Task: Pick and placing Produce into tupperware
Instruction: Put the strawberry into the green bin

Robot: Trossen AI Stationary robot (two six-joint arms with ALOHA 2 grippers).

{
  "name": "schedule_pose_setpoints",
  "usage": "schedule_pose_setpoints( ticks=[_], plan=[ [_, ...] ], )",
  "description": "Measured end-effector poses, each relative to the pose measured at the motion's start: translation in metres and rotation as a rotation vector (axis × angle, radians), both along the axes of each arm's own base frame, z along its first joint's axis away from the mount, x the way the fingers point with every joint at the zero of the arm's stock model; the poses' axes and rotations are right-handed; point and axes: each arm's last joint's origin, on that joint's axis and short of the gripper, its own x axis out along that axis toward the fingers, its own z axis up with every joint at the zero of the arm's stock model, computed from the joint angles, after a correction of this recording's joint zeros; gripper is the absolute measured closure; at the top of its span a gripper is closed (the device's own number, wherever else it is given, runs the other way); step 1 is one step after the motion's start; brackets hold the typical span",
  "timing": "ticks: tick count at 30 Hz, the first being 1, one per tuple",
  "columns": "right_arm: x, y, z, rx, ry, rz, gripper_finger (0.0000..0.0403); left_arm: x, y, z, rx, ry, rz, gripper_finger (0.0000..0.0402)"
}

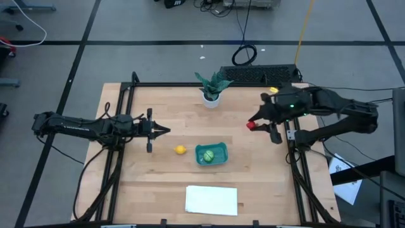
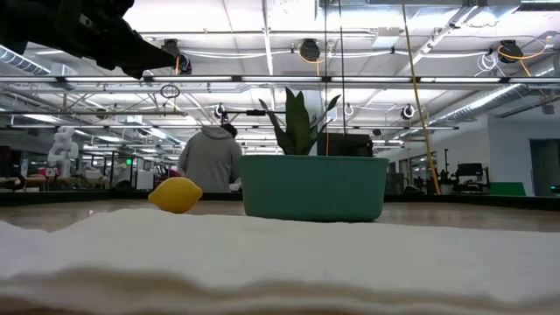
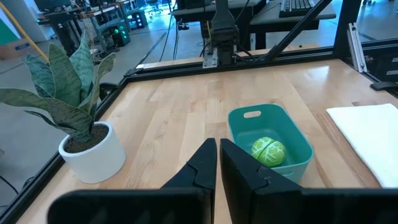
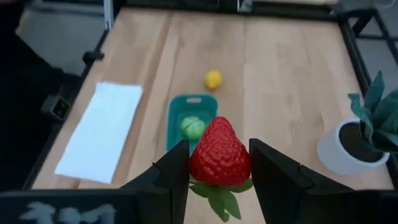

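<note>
The teal tub [image 1: 211, 154] sits near the table's middle, with the green round piece [image 1: 207, 156] resting inside it; both also show in the left wrist view as tub [image 3: 292, 149] and green piece [image 3: 268, 150]. The yellow lemon [image 1: 180, 149] lies on the wood just left of the tub. My right gripper [image 1: 253, 125] is raised over the table's right part, shut on the red strawberry [image 4: 219, 153]. My left gripper [image 1: 166, 131] hovers left of the lemon, shut and empty, fingers [image 3: 217, 167] together. My right gripper pinches the red strawberry between its two fingers [image 4: 177, 168], one on each side of the fruit's body [image 4: 202, 163]. The strawberry is lifted clear of the table, its pointed end away from the wrist and its green leaves [image 4: 219, 193] toward it.
A leafy plant in a white pot [image 1: 212, 94] stands at the far middle of the table. A flat white sheet [image 1: 211, 199] lies at the near edge. Bare wood lies between the tub and the right arm. A person [image 2: 210, 157] stands in the room beyond.
</note>
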Motion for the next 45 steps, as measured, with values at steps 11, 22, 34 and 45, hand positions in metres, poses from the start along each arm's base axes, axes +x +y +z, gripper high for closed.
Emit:
schedule_pose_setpoints(
  ticks=[11, 22, 34, 45],
  plan=[
    [-0.034, 0.001, -0.015, 0.033, -0.219, -0.045, 0.027, 0.0, 0.0, 0.0, 0.0, 0.0, 0.0, 0.0376],
    [-0.056, 0.001, -0.046, 0.057, -0.313, -0.056, 0.027, 0.0, 0.0, 0.0, 0.0, 0.0, 0.0, 0.0376],
    [-0.044, 0.002, -0.077, 0.123, -0.473, -0.046, 0.027, 0.0, 0.0, 0.0, 0.0, 0.0, 0.0, 0.0376],
    [0.011, 0.001, -0.098, 0.164, -0.451, -0.013, 0.027, 0.0, 0.0, 0.0, 0.0, 0.0, 0.0, 0.0376]
  ],
)
